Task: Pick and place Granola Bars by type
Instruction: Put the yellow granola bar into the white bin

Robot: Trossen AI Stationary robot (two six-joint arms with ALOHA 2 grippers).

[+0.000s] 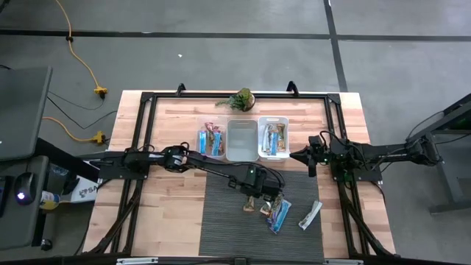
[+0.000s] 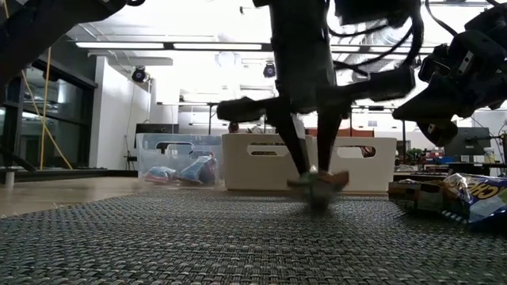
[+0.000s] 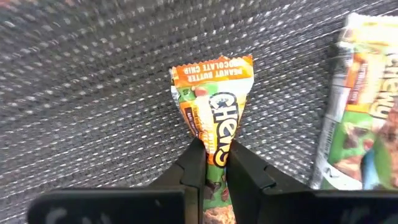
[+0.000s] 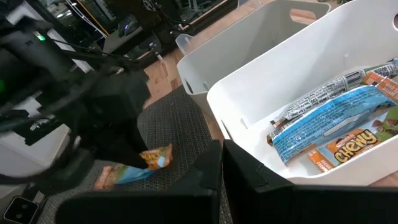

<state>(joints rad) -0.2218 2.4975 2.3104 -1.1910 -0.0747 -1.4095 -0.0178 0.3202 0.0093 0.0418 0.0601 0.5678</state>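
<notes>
The left gripper [image 3: 214,163] is pinching an orange bar [image 3: 214,106] between its fingers [image 3: 194,167] over the grey mat [image 1: 221,221], just beside other loose bars [image 1: 280,213]; a white bar [image 1: 310,215] is lying a little apart. The right gripper [image 4: 221,163] is waiting with its fingers pressed together beside the right bin [image 4: 261,93], which is holding blue and orange bars [image 4: 329,124]. Further bars [image 1: 211,140] are lying in the left bin [image 2: 150,150].

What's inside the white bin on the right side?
The right white bin holds wrapped granola bars: a blue one on top, an orange Chewy one beside it. Whatever lies underneath them is covered, so the count is unclear.
</notes>
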